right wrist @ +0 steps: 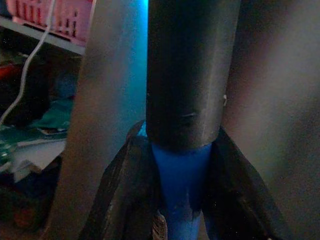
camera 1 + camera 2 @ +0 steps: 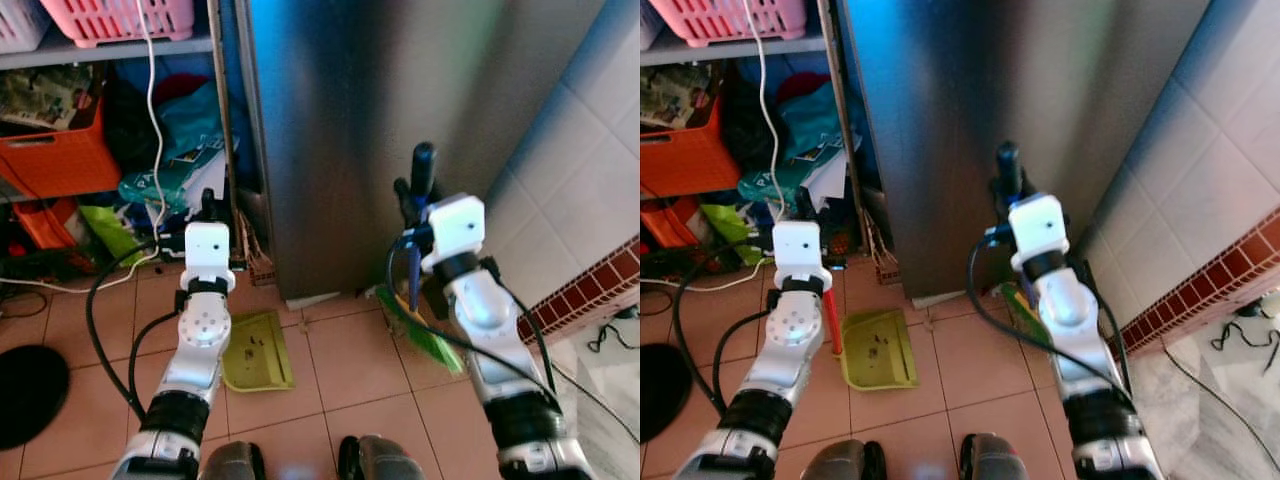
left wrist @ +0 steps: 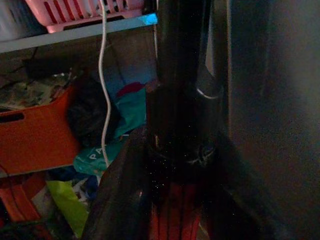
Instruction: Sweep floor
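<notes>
A green dustpan (image 2: 255, 352) lies flat on the tan floor tiles in front of me, with small dark bits on it. Its upright red handle (image 2: 832, 320) ends in a black grip (image 3: 182, 75), and my left gripper (image 2: 208, 205) is shut on that handle. My right gripper (image 2: 415, 195) is shut on the broom's handle, a blue shaft (image 1: 181, 190) under a black grip (image 1: 185, 70). The broom's green bristles (image 2: 420, 325) rest on the floor by the foot of the fridge. A black finger (image 1: 125, 195) presses each side of the shaft.
A tall steel fridge (image 2: 400, 120) stands straight ahead. Left of it is a cluttered shelf with a pink basket (image 2: 115, 18), an orange crate (image 2: 60, 150) and a hanging white cable (image 2: 155, 120). A tiled wall (image 2: 590, 170) closes the right. A black round thing (image 2: 25, 390) lies at the left.
</notes>
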`<state>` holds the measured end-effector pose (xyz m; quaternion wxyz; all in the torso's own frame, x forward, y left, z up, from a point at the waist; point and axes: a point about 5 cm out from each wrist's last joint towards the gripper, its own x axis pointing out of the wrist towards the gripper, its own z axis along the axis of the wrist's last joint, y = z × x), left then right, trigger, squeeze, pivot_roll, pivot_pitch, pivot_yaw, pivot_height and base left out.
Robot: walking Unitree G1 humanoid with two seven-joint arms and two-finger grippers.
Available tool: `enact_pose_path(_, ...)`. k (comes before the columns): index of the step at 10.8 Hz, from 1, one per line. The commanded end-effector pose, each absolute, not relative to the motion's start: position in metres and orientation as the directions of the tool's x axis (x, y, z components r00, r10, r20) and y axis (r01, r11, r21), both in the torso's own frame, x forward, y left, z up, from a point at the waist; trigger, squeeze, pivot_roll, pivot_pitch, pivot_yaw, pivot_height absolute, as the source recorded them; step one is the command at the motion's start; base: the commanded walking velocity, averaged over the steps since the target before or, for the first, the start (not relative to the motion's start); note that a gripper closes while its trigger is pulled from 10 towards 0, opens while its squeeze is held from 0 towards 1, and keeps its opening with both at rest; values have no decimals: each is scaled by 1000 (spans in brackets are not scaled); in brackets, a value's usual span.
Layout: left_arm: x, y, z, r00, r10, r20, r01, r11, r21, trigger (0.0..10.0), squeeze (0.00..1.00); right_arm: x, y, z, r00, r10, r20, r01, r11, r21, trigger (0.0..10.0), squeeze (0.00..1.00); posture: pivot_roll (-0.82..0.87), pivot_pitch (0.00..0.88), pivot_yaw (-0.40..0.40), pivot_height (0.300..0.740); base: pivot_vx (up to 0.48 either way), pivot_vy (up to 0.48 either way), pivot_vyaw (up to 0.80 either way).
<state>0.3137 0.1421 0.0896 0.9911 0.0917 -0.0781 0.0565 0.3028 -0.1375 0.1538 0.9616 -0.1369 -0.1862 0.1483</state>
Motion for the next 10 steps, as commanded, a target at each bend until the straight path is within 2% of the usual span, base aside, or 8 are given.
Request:
enact_pose_path(1, 309, 139, 75, 990, 79, 118, -102, 972, 210, 10000, 0, 299, -132, 161, 866, 367, 340, -256, 909, -329, 10000, 0, -155, 177, -37, 740, 0, 0, 0)
enact_pose_path(3, 308, 136, 68, 992, 85, 95, -104, 972, 210, 10000, 0, 293, -127, 142, 902, 331, 277, -269, 933, -240, 10000, 0, -174, 185, -37, 740, 0, 0, 0)
enact_pose_path(4, 311, 136, 70, 991, 86, 100, -106, 971, 212, 10000, 0, 285, -118, 125, 921, 326, 212, -300, 942, -148, 10000, 0, -161, 185, -34, 740, 0, 0, 0)
enact_pose_path(6, 314, 138, 70, 991, 74, 112, -98, 970, 221, 10000, 0, 275, -106, 125, 887, 430, 172, -421, 903, -88, 10000, 0, -161, 184, -27, 740, 0, 0, 0)
enact_pose_path(8, 316, 139, 69, 991, 75, 111, -99, 968, 229, 10000, 0, 272, -109, 142, 823, 551, 141, -556, 831, -3, 10000, 0, -172, 174, -25, 740, 0, 0, 0)
enact_pose_path(9, 316, 137, 69, 991, 72, 109, -95, 970, 226, 10000, 0, 275, -114, 155, 811, 563, 160, -574, 819, 24, 10000, 0, -174, 173, -25, 740, 0, 0, 0)
enact_pose_path(10, 316, 133, 69, 992, 60, 110, -84, 971, 223, 10000, 0, 292, -133, 187, 849, 453, 271, -456, 888, -56, 10000, 0, -172, 167, -25, 740, 0, 0, 0)
